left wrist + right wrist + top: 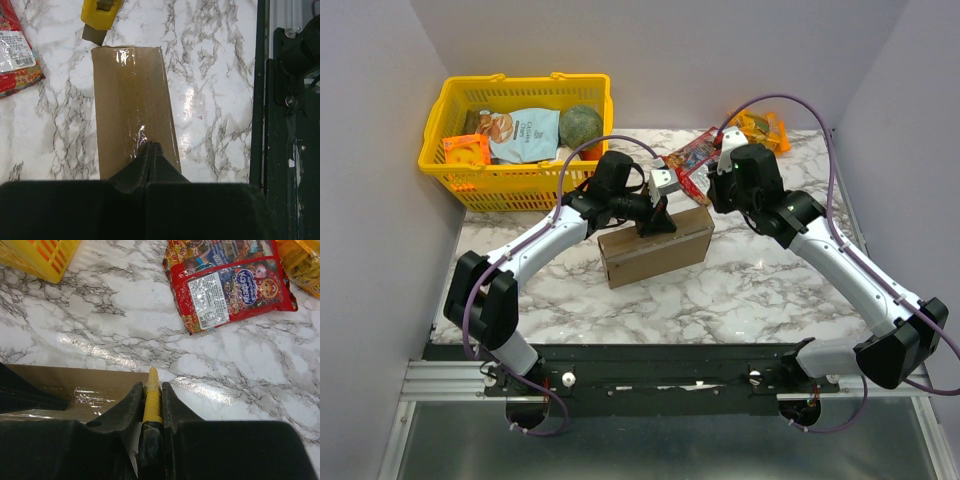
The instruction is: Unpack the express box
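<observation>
Top external view: the express box, plain brown cardboard with glossy tape on top, lies mid marble counter, long axis left-right, right end angled slightly away. Both arms reach inward, so my left gripper is closed and empty, tips on the lid. The right gripper pinches a yellow cutter at the box's far edge.
</observation>
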{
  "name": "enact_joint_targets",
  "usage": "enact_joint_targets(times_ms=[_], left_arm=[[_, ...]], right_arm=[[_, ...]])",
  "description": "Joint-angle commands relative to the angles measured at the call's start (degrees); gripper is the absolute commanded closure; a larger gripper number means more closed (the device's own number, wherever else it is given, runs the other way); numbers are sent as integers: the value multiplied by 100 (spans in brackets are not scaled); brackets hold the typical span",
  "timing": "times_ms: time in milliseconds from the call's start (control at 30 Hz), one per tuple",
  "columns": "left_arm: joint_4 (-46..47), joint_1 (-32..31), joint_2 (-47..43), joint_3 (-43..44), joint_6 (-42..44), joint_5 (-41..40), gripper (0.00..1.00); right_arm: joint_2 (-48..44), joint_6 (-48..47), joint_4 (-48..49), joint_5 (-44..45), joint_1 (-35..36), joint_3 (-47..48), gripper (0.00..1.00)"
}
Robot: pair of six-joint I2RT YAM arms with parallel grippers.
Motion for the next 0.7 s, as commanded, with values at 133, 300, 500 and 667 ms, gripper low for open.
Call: enact_joint_targets(times_ms=[133, 300, 500, 667], left_arm=[[-461, -50, 322, -172, 33, -348, 100], [-470, -50, 366, -172, -28, -348, 100], [-452, -50, 401, -189, -81, -418, 100], [-417, -67, 428, -198, -125, -410, 100]], right_arm=[[-108, 132, -378, -302, 24, -206, 100], [-169, 167, -624, -390, 15, -180, 100], [-213, 220, -1563, -689, 24, 205, 100], [-126, 150, -2355, -866, 32, 636, 99]])
